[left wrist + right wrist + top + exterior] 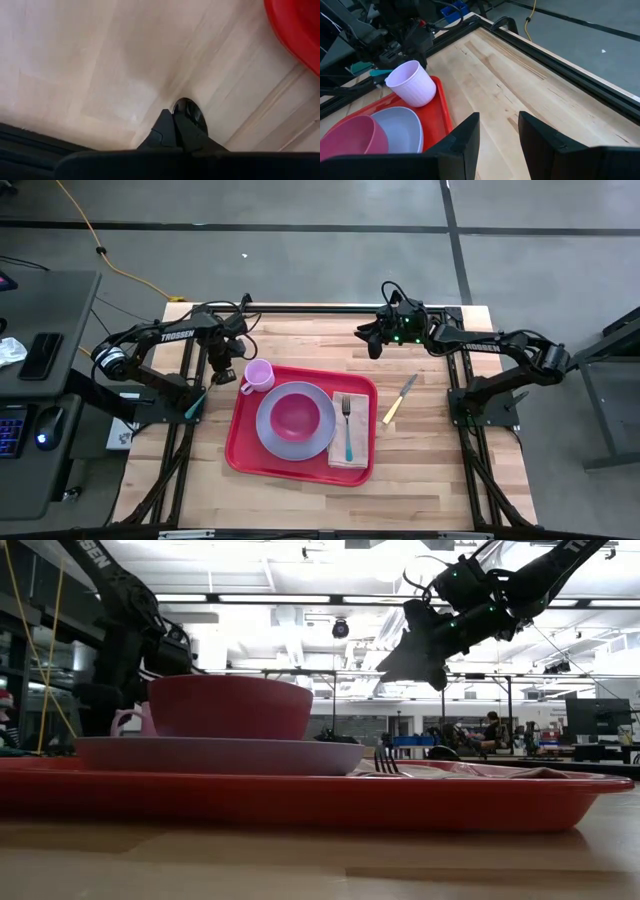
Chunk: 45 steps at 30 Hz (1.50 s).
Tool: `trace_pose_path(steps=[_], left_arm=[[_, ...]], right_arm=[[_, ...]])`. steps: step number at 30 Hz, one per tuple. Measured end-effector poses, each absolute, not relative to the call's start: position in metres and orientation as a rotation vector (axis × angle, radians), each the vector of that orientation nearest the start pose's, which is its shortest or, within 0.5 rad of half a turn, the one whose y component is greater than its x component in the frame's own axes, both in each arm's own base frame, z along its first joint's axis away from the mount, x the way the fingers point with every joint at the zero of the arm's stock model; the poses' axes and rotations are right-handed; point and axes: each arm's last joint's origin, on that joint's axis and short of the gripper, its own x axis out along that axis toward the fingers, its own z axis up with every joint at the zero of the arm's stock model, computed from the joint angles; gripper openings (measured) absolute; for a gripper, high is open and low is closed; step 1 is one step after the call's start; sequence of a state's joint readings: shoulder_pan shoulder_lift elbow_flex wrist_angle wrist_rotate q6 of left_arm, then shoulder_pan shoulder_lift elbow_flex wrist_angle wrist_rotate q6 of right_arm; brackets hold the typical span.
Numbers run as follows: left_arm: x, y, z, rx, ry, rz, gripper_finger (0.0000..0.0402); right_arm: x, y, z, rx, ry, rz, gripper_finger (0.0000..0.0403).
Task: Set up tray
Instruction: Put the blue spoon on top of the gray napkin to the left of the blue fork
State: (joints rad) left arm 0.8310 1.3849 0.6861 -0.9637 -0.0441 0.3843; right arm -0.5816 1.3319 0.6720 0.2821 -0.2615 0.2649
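The red tray lies mid-table. It carries a lavender plate with a pink bowl, a lavender cup in its far left corner, and a teal-handled fork on a napkin. Just left of the tray my left gripper points down, shut at a spoon with a teal handle. The spoon's shiny bowl shows past the fingertips. My right gripper hangs open above the far right of the table, with nothing between its fingers. My left gripper comes at the spoon from above, fingers pointing down, and is shut close behind the spoon's bowl. The fingertips themselves hide the place of contact. The teal handle sticks out toward the table's near left, low over the table.
A knife with a yellow handle lies on the bare wood right of the tray. Black frame rails run along the table's far edge and sides. A desk with a keyboard and a mouse stands left of the table.
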Motion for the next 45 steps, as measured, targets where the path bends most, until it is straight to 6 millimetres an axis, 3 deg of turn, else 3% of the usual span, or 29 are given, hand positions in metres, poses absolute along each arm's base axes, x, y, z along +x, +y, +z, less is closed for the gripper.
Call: trace_pose_path(steps=[14, 30, 37, 45], left_arm=[[0.137, 0.153, 0.178, -0.374, 1.593, 0.453, 0.0006], [0.153, 0.175, 0.235, -0.369, 1.482, 0.663, 0.0006], [0.162, 0.185, 0.282, -0.328, 1.368, 0.752, 0.0006], [0.162, 0.19, 0.366, -0.242, 1.167, 0.936, 0.0006]], right_arm=[[0.235, -0.146, 0.222, 0.416, 0.303, -0.362, 0.0114], [0.235, -0.146, 0.222, 0.413, 0.303, -0.361, 0.0114], [0.236, -0.146, 0.223, 0.411, 0.295, -0.36, 0.0114], [0.241, -0.145, 0.238, 0.356, 0.144, -0.299, 0.0114]])
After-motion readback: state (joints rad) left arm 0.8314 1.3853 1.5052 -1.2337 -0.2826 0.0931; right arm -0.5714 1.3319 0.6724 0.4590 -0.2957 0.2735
